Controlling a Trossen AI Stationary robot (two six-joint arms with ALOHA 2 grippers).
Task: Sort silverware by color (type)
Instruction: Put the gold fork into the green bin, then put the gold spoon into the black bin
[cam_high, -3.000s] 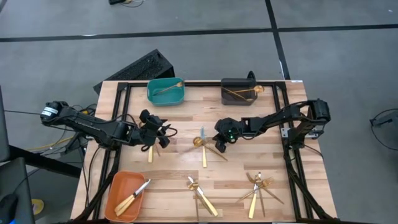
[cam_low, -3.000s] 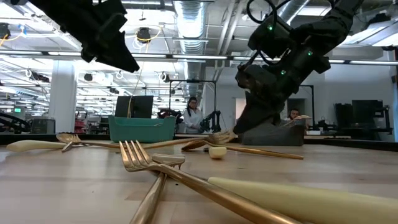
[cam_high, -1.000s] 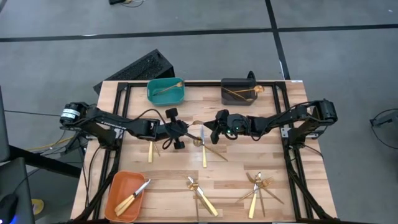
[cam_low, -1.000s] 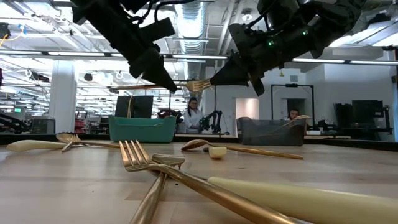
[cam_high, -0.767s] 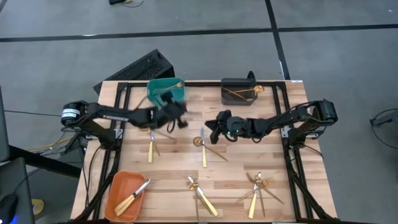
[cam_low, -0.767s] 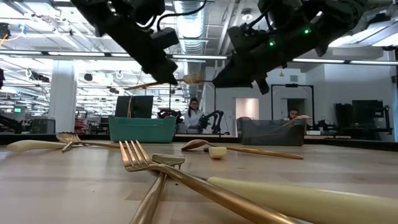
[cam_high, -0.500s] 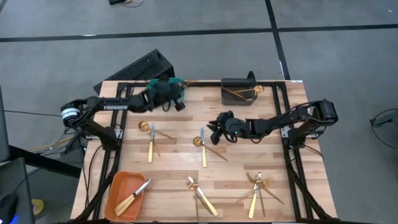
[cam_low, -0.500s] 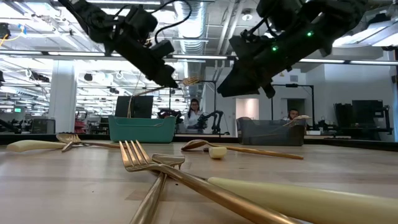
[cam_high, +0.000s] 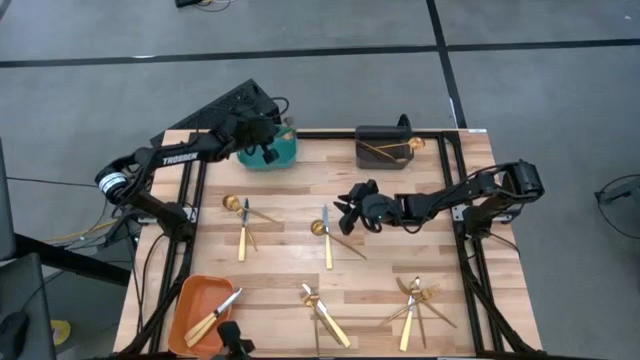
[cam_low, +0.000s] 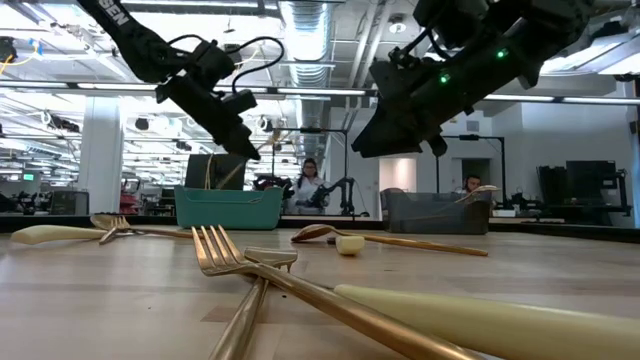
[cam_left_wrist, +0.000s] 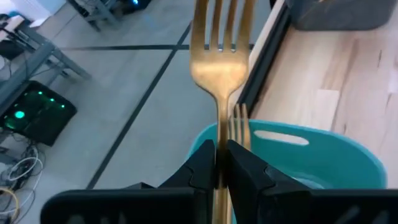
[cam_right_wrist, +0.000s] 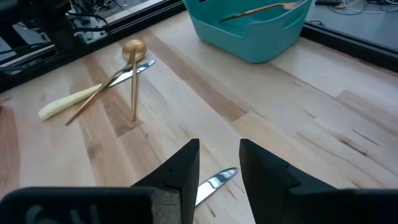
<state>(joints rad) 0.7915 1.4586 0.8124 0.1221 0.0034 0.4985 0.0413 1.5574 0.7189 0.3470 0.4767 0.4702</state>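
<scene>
My left gripper (cam_high: 268, 138) hovers over the teal bin (cam_high: 284, 153) at the table's far edge, shut on a gold fork (cam_left_wrist: 222, 68). Another fork (cam_left_wrist: 240, 127) lies inside that bin (cam_left_wrist: 323, 155). My right gripper (cam_high: 347, 212) hangs open and holding nothing above the table's middle, beside a knife and spoon group (cam_high: 327, 235). In the right wrist view its fingers (cam_right_wrist: 180, 171) stand apart over a silver knife blade (cam_right_wrist: 214, 179). My left gripper pinches the fork's handle just behind the neck (cam_left_wrist: 221, 134) between its two fingers, which press on the handle's narrow edges. The fingers lie along the fork. It is lifted clear above the teal bin, tines pointing away from the gripper past the bin's far rim.
The dark grey bin (cam_high: 385, 150) with gold spoons sits at the far edge, the orange bin (cam_high: 196, 318) with knives at the near left corner. Silverware groups lie at left (cam_high: 241, 218), near middle (cam_high: 322, 310) and near right (cam_high: 416, 300). A black frame rail edges the table.
My left gripper has carried the fork away from my right gripper at the table's middle, toward the far left, and now holds it over the teal bin. My right gripper has stayed near the middle.
</scene>
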